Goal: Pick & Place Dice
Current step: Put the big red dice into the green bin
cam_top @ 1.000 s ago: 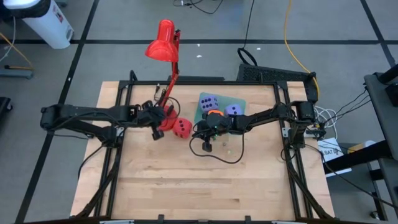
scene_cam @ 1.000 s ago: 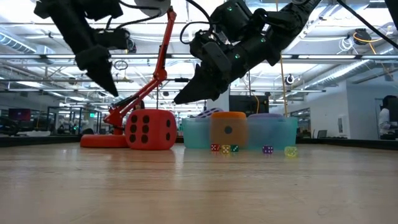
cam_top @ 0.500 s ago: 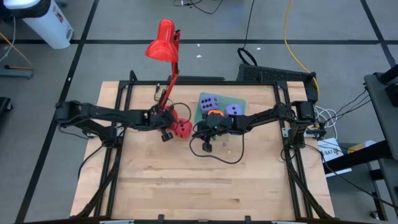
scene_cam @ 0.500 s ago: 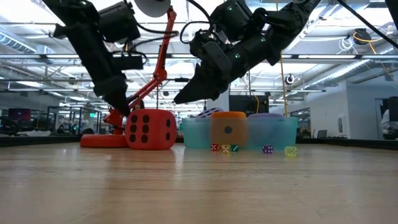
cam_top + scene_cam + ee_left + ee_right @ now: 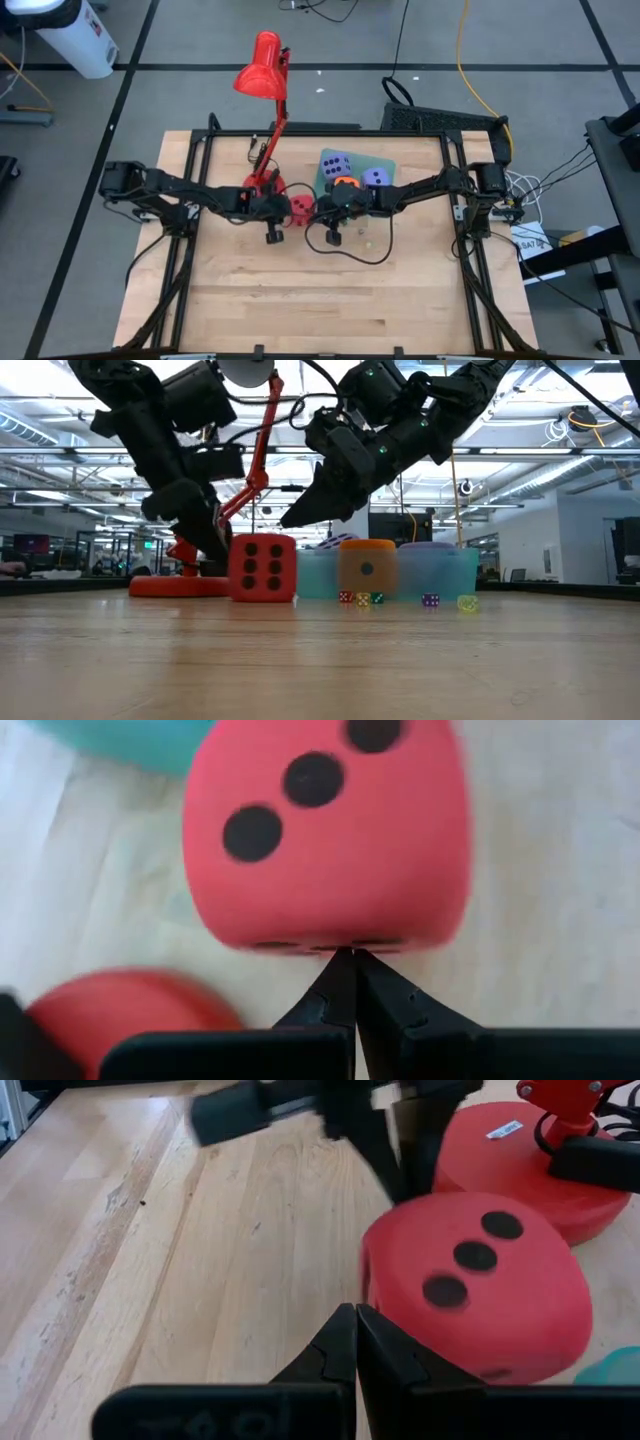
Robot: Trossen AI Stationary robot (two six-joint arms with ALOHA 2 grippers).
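The red die [image 5: 301,207] rests flat on the wooden table, with three pips on top and six facing the near edge [image 5: 263,568]. My left gripper [image 5: 352,952] is shut, and its tips are at the die's left-facing side. My right gripper [image 5: 356,1310] is also shut. It hangs above the table just right of the die [image 5: 470,1295]; I cannot tell whether it touches. The orange die [image 5: 345,184] and two purple dice [image 5: 335,163] [image 5: 376,176] sit in a teal tray [image 5: 388,160]. My left gripper presses its shut fingertips [image 5: 340,970] against the side of the red die that faces the table's left [image 5: 300,946]. The fingers slant down from the left. The die stays on the table, bottom face down.
The red desk lamp's round base [image 5: 262,186] lies just left of and behind the die, and its arm rises to the shade [image 5: 260,70]. A black cable [image 5: 350,250] loops in the air from the right arm. Tiny coloured dice [image 5: 362,598] lie in front of the tray.
My left gripper has come down and gone toward the table's right, reaching the red die with its fingers shut. The die has slid a little rightward toward the tray and turned about, so its six-pip face now faces the near edge squarely.
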